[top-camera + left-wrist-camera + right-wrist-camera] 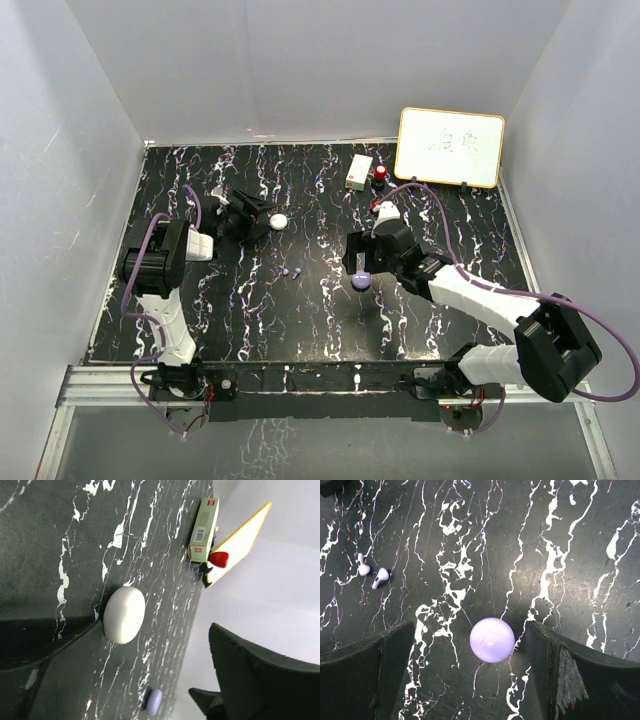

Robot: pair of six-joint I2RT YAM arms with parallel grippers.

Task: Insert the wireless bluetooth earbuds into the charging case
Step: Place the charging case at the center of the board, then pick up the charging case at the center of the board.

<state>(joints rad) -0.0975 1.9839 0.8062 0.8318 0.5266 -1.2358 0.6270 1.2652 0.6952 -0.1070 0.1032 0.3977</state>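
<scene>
right end effector [470,627] wide open, empty, approaching purple case [492,640], likely to steady it; purple earbuds [372,574] loose nearby. left end effector [156,626] open, empty, beside white case [124,615].

You have two round cases, one white case [278,221] and one purple case [361,282]. You also have two purple earbuds [363,570], one small box [359,171], one red knob [380,173] and one whiteboard [450,147].
</scene>
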